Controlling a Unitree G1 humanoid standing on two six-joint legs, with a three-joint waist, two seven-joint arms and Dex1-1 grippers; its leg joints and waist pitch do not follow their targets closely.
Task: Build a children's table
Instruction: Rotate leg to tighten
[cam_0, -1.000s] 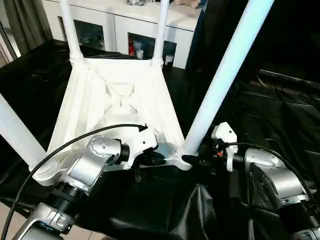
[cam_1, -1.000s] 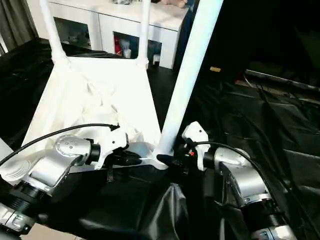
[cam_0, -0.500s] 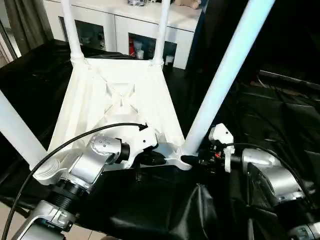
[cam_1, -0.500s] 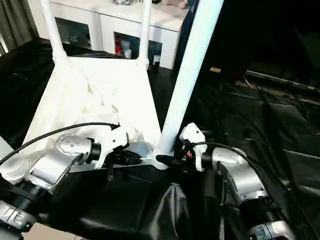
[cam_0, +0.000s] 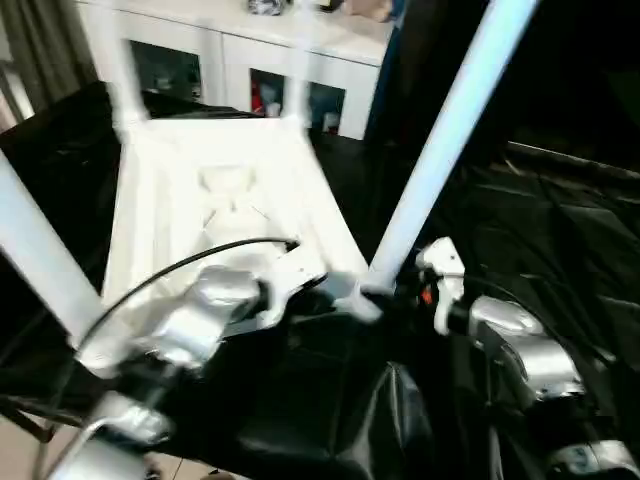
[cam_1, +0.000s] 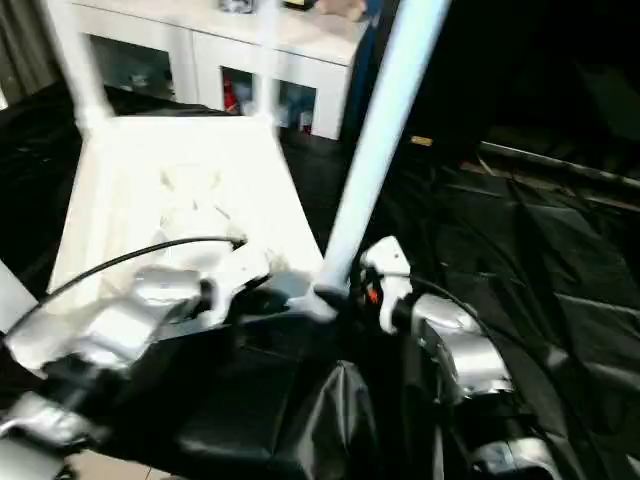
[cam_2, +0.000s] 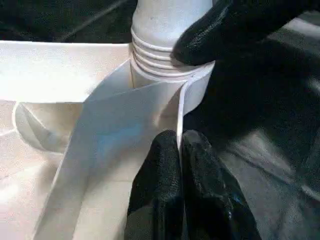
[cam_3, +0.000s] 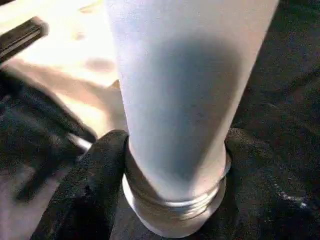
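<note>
1. Here the upturned table (cam_0: 215, 195) lies at centre left of the head view, legs up.
2. Left pincer (cam_2: 181, 150) is pinched on the top's thin rim.
3. Right pincer (cam_3: 172, 165) clasps the near-right leg (cam_0: 440, 150) at its socket (cam_2: 165, 60).

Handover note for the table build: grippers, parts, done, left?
Left gripper: shut on the table top's thin near rim wall, beside the corner socket.
Right gripper: fingers either side of the near-right leg at its threaded base.
Top lies underside up on the black sheet; four legs stand in the corners.
Left: confirm this leg is seated, then flip the table upright.
</note>
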